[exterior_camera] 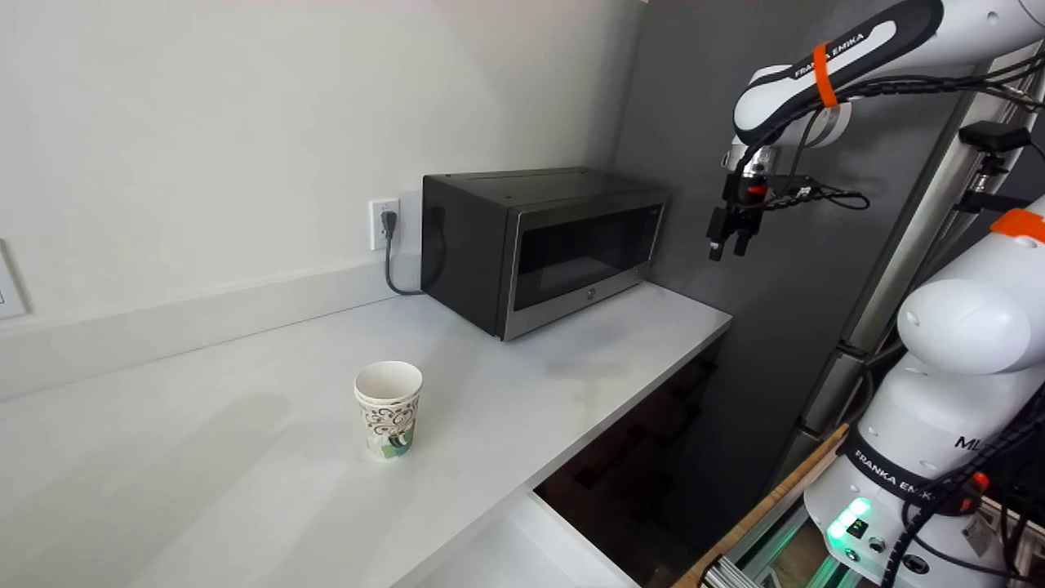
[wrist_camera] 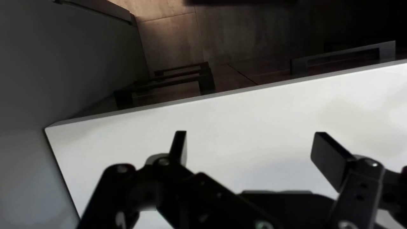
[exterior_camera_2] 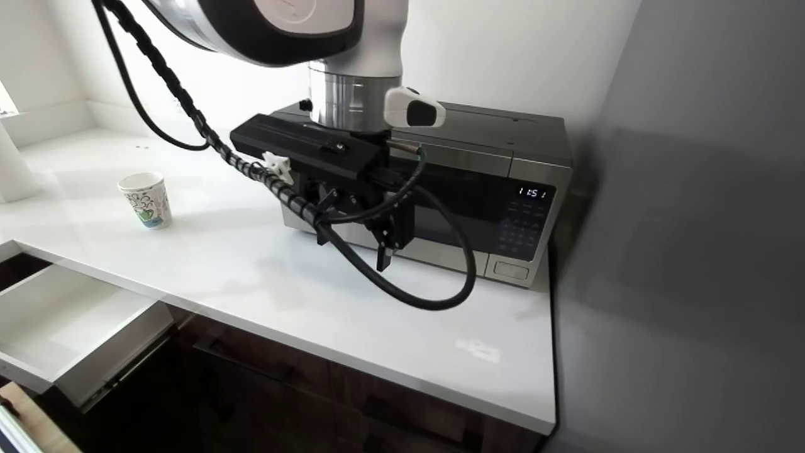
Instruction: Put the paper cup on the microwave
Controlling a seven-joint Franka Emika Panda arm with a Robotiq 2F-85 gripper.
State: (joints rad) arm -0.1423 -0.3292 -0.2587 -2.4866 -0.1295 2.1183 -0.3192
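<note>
The white paper cup (exterior_camera: 389, 416), printed with a dark swirl and green pattern, stands upright on the counter. It also shows in an exterior view (exterior_camera_2: 148, 204); its rim looks doubled, perhaps nested cups. The dark grey microwave (exterior_camera: 465, 253) stands against the wall with its door shut; it also shows in an exterior view (exterior_camera_2: 531, 145), partly hidden by the arm. My gripper (exterior_camera: 729, 248) hangs above the counter, in front of the microwave (exterior_camera_2: 497, 135) and well apart from the cup. In the wrist view the gripper (wrist_camera: 249, 143) is open with nothing between its fingers.
The white counter (exterior_camera_2: 302, 296) runs under the cup and microwave. A tall grey refrigerator panel (exterior_camera_2: 679, 251) stands beside the microwave. An open white drawer (exterior_camera_2: 69, 314) juts out below the counter edge. A black cord (exterior_camera: 390, 261) runs from the outlet. Cables loop round the gripper.
</note>
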